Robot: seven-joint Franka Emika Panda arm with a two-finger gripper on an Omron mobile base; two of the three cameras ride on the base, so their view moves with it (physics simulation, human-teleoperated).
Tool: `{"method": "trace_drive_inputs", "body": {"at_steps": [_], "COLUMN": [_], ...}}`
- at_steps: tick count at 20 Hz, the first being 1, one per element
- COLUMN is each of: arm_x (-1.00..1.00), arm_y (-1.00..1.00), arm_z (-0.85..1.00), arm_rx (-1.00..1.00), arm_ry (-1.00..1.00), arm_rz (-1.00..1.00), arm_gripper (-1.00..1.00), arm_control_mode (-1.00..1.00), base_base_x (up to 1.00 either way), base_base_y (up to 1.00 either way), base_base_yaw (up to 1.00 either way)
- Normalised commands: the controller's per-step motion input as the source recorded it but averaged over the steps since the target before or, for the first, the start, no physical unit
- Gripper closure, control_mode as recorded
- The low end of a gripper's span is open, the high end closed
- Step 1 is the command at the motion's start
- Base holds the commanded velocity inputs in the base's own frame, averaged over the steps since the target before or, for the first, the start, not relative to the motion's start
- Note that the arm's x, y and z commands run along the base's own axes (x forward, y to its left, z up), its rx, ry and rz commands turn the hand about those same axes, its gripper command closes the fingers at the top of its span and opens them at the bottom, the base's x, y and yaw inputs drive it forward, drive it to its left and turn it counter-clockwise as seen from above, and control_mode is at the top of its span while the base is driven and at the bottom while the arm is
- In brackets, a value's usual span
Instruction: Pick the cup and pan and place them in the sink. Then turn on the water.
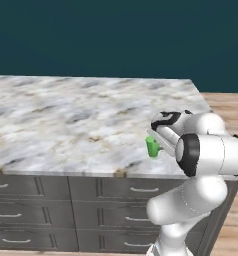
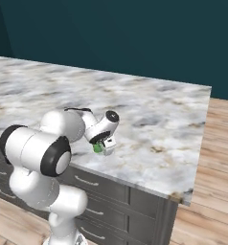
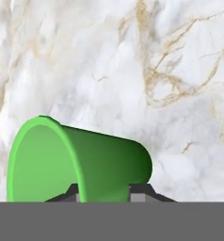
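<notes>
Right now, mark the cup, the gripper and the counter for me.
cup (image 3: 102, 162), hand view, on its green side wall
gripper (image 3: 104, 192), hand view, midway between the fingertips at the cup's wall
counter (image 1: 66, 115), left base view, on bare marble top

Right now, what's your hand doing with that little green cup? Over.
Gripper closed on the cup, fingertips either side of its wall. Cup at the marble counter's front edge. Nothing in the way around it.

cups: 1 (image 3: 81, 160) | marble counters: 1 (image 1: 66, 120) | drawer fronts: several (image 1: 31, 187)
</notes>
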Motion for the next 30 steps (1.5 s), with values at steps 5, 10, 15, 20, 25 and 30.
{"method": "trace_drive_inputs", "body": {"at_steps": [5,10,15,20,25,30], "arm_x": [-0.41,-0.62,-0.71,-0.83,-0.71,-0.21], "arm_y": [0.00,0.00,0.00,0.00,0.00,-0.08], "arm_z": [0.99,1.00,1.00,1.00,0.77,0.08], "arm_rx": [0.00,0.00,0.00,0.00,0.00,0.03], "arm_ry": [-0.01,-0.08,-0.20,-0.23,-0.11,0.01], "arm_rz": [-0.01,0.00,0.00,0.00,0.00,0.00], "arm_gripper": [1.00,1.00,1.00,1.00,1.00,1.00], "arm_control_mode": [-1.00,-1.00,-1.00,-1.00,-1.00,-1.00], "base_base_x": [0.00,0.00,0.00,0.00,0.00,0.00], "base_base_y": [0.00,0.00,0.00,0.00,0.00,0.00], "base_base_yaw": [0.00,0.00,0.00,0.00,0.00,0.00]}}
